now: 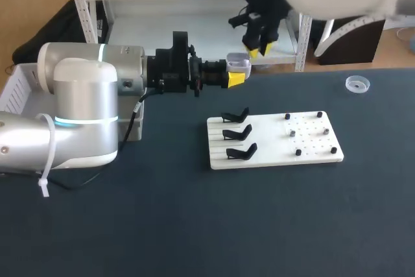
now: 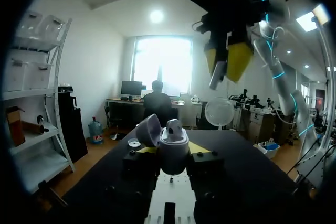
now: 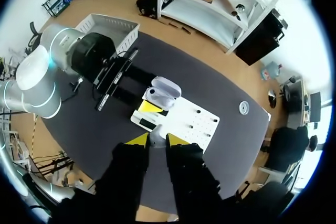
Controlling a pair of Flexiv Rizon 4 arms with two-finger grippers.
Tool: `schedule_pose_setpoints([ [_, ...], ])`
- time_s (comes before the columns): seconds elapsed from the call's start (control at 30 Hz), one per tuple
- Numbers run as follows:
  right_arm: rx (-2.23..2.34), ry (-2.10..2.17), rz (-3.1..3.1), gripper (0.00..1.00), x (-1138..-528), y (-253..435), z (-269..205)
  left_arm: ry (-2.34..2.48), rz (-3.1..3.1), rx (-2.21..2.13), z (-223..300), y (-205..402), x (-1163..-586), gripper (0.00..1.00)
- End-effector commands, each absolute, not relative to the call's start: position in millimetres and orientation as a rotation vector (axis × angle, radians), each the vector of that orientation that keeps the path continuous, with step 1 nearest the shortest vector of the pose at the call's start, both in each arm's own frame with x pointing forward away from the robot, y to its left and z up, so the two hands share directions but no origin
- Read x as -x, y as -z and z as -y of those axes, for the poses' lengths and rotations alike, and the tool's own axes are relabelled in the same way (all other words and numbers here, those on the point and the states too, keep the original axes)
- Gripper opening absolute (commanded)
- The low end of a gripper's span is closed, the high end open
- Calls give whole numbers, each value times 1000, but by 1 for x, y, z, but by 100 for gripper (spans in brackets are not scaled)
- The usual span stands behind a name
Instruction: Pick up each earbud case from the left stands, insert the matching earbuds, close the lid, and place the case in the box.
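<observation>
The white box (image 1: 14,89) sits at the desk's far left corner (mostly hidden behind the left arm). The left gripper (image 1: 237,76) hangs over the desk's far edge, its fingers clamped on the earbud case (image 1: 238,64), whose lid stands open. Just beyond and above it, the right gripper (image 1: 258,48) pinches a small white earbud (image 2: 216,75) between narrowed fingers. The white board (image 1: 272,155) lies mid-desk, with three black stands (image 1: 237,133) along its left edge. A clear round dish (image 1: 356,84) lies near the far right corner.

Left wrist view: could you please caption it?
Right gripper holds a white earbud above the open grey earbud case in the left gripper.
</observation>
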State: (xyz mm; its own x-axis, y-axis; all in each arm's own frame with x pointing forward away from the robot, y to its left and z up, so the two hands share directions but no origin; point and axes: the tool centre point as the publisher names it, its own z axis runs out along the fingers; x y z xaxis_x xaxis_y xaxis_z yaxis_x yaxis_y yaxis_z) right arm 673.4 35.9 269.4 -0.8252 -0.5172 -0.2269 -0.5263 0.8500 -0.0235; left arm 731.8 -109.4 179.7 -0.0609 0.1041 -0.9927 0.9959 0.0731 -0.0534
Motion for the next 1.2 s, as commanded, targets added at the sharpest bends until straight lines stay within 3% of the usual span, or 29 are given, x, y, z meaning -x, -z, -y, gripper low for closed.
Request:
schedule_pose_setpoints([
  [0.03, 823, -27, -2819, 0, -683, -267, -51, 1146, -1360, -1205, 109, -179, -732, 0],
  [1.2, 905, -85, -2908, 0, -713, -240, -67, 1146, -1360, -1205, 109, -179, -732, 0],
])
